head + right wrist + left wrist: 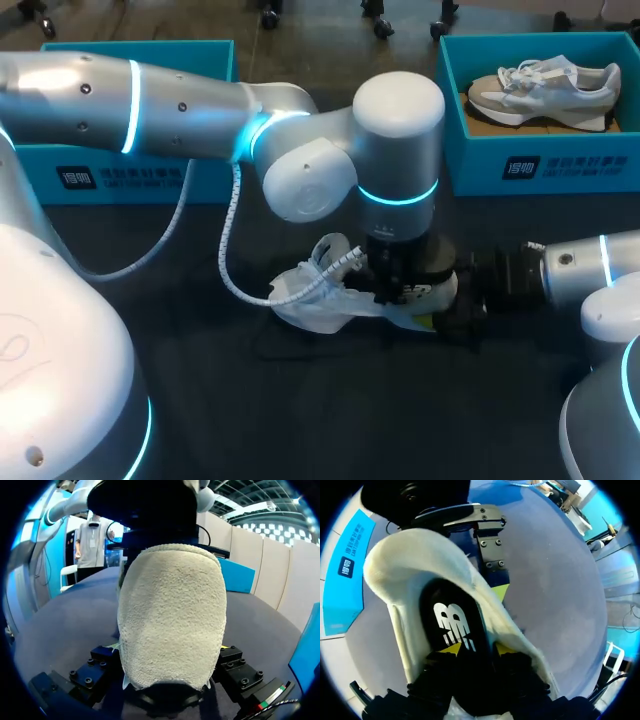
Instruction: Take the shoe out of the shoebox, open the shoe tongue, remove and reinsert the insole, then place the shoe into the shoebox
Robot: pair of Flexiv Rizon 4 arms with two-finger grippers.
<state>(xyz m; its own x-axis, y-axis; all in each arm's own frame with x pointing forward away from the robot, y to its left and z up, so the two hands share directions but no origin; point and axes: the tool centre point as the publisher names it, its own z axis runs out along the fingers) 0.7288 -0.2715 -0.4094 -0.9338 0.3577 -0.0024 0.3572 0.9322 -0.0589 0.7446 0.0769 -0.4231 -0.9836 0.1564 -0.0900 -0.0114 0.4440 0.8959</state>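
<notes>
Step in hand: insole handling, either removal or reinsertion; which of the two cannot be told. The left gripper [478, 649], fingers narrow, pinches the black insole [451, 622] inside the shoe [315, 305] at the middle of the table [250, 400]. The right gripper [170, 650], fingers wide, clamps the shoe at its heel. The next move calls for a straight, steady travel of the insole with the shoe braced.
</notes>
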